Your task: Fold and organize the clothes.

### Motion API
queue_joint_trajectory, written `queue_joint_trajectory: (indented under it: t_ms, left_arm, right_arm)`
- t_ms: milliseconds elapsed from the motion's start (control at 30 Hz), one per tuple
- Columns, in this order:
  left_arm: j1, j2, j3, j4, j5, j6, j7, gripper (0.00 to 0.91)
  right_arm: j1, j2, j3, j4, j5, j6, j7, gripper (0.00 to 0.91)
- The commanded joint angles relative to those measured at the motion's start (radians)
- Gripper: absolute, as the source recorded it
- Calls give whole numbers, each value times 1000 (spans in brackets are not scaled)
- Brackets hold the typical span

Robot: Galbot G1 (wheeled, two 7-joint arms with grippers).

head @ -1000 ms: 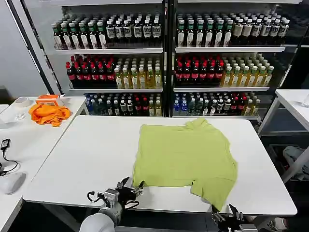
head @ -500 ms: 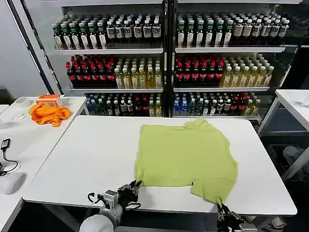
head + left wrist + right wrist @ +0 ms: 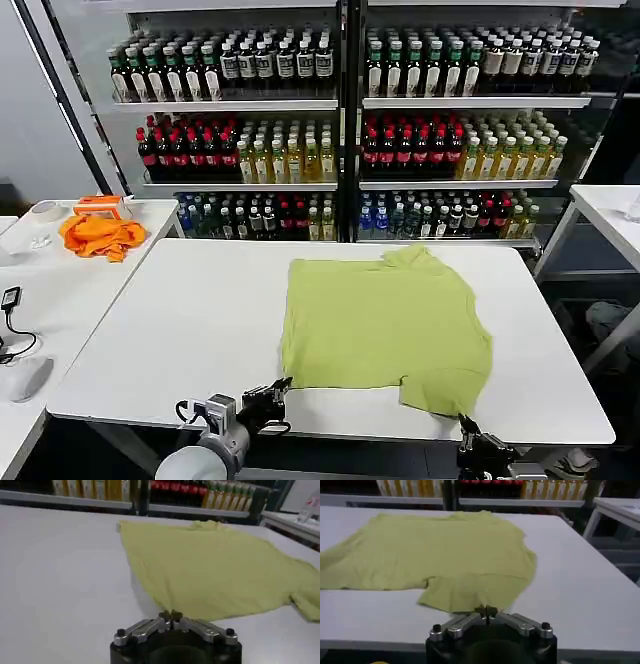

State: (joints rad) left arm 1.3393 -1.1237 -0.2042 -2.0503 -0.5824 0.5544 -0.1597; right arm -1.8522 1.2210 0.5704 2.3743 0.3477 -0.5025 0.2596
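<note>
Both my grippers are sitting closed at the table's (image 3: 180, 330) near edge: left gripper (image 3: 277, 388), right gripper (image 3: 465, 428). T-shirt (image 3: 385, 325) is lying flat mid-table, wide bare tabletop lying to its left.

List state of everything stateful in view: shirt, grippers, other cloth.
T-shirt: lying on the white table, spread out flat; one corner at the near edge.
Left gripper: shut, at the shirt's near left corner.
Right gripper: shut, at the shirt's near right corner.
Orange cloth: crumpled heap on the side table.
</note>
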Motion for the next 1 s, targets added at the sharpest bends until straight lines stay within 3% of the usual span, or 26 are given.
queue_joint_trajectory:
  t_ms: [33,467,500,533,567,1000]
  left_arm:
    - [5,-1,-16,-35,-36,-8,5,20]
    - [83,46,-117,-153,-108,-8,-1,20]
    - [82,45,-116,-147,-107,-9,-2,20]
    - [81,41,-112,-138,-105,-11,-3,20]
    - [80,36,-109,-130,-100,-12,-5,20]
    - [74,22,-99,-70,-28,-24,-6,20]
  right_arm:
    - [-8,6,3,22,4,-2,2,0]
    - [-90,-36,129,151,16,15,-6,0]
    - [-82,-35,127,135,16,16,-6,91]
    - [-75,-34,122,125,14,16,-4,353]
    - [-66,-31,107,98,6,16,-1,907]
    - [47,13,-25,-99,8,-27,10,907]
